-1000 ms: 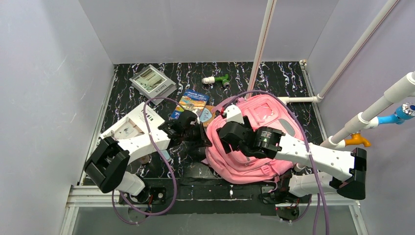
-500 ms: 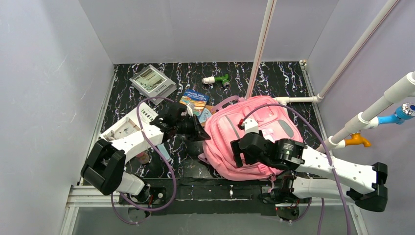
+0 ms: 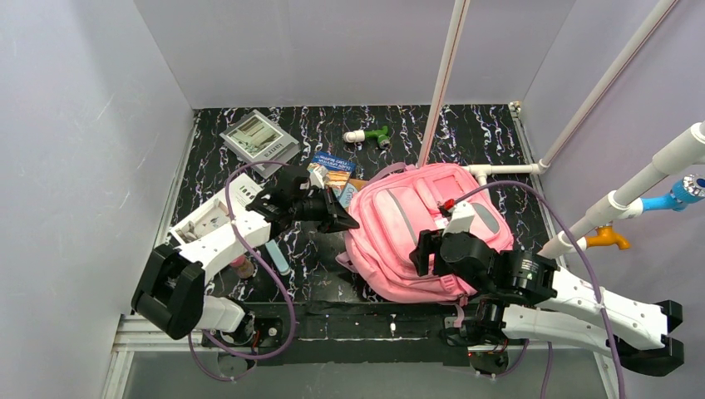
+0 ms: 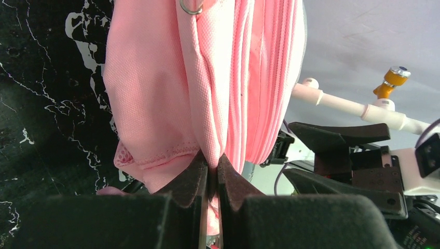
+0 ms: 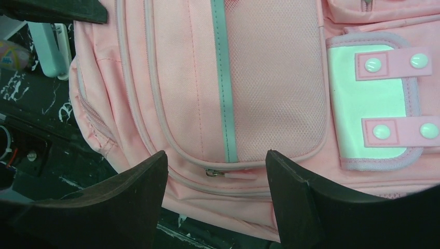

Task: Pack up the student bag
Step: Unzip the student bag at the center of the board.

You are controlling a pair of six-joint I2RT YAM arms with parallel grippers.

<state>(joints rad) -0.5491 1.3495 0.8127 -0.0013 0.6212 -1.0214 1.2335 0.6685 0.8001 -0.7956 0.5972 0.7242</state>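
Observation:
The pink student bag [image 3: 416, 224] lies front-up on the black marbled table, right of centre. My left gripper [image 3: 347, 224] is shut on a fold of pink fabric at the bag's left side; the pinch shows in the left wrist view [image 4: 210, 168] under the hanging bag [image 4: 171, 88]. My right gripper [image 3: 432, 247] is open and empty above the bag's near front. In the right wrist view it [image 5: 215, 171] straddles a zipper pull [image 5: 212, 173] on the front pocket of the bag [image 5: 181, 78], beside the teal stripe [image 5: 223, 78] and the white-pink buckle patch [image 5: 373, 98].
A grey-framed box [image 3: 259, 139] and a white-green pipe tap lie at the back. A colourful book [image 3: 332, 174] lies by the bag's upper left. A white box [image 3: 218, 218] sits under my left arm. White pipes [image 3: 632, 183] run along the right.
My right arm drew back toward the near edge, its gripper moving from the bag's left-centre to its near front. My left gripper moved up and back, and the bag barely shifted, still showing its front.

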